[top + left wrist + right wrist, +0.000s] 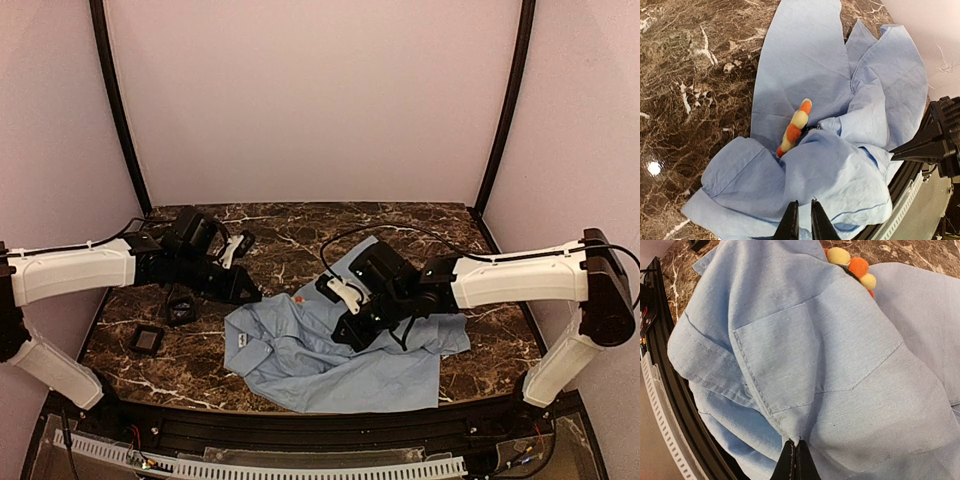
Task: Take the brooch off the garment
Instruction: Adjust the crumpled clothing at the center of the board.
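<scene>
The garment point(320, 365) is a light blue shirt lying crumpled on the marble table, front of centre. The brooch point(300, 298) shows as a small orange spot near its upper left part. In the left wrist view the brooch point(795, 127) stands edge-on, with orange and yellow petals, half tucked in a fold of the garment point(805, 65). My left gripper point(802, 204) is nearly closed, with nothing in the narrow gap, just short of the brooch. My right gripper point(796, 442) is shut, pinching the garment point(790, 350) below the chest pocket, and the brooch point(852, 265) peeks over a far ridge.
Two small black square pads point(148, 340) point(180, 310) lie on the marble left of the shirt, under the left arm. A black rail point(300, 430) runs along the table's near edge, close to the shirt's hem. Pale walls close in the back and sides.
</scene>
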